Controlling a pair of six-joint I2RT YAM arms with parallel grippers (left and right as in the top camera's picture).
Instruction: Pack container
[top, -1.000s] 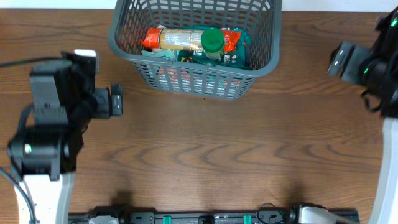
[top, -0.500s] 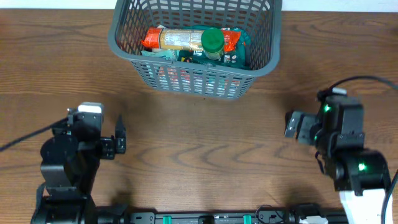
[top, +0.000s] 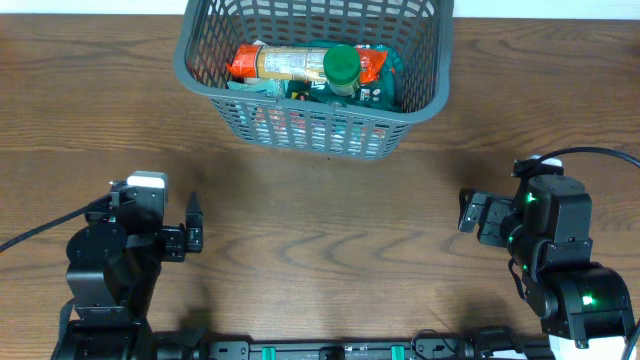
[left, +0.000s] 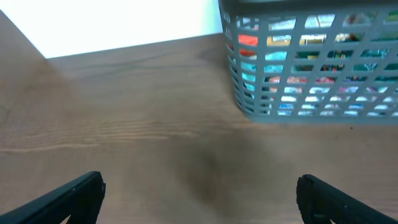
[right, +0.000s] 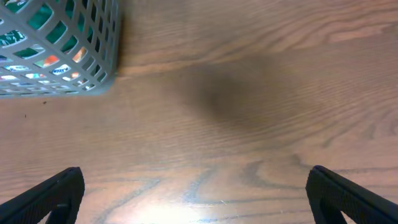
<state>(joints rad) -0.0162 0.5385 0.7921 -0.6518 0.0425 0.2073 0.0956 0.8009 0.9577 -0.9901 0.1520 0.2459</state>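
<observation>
The dark grey slotted container (top: 420, 108) stands at the far middle of the table. It holds a long packet with orange ends (top: 290, 63), a green-capped bottle (top: 341, 68) and teal packets (top: 385, 85). The container also shows in the left wrist view (left: 249, 112) and the right wrist view (right: 106, 74). My left gripper (top: 193, 236) is open and empty near the front left, far from the container. My right gripper (top: 467, 215) is open and empty near the front right. Both wrist views show bare wood between the fingers.
A black rail (top: 330, 350) runs along the table's front edge. A black cable (top: 30, 238) trails off the left arm. A white wall strip (left: 124, 25) lies beyond the table's far edge.
Over the last second both arms dropped back toward the front edge; the right arm came in from the far right. In the last half second they only settled slightly. The container's contents have not moved.
</observation>
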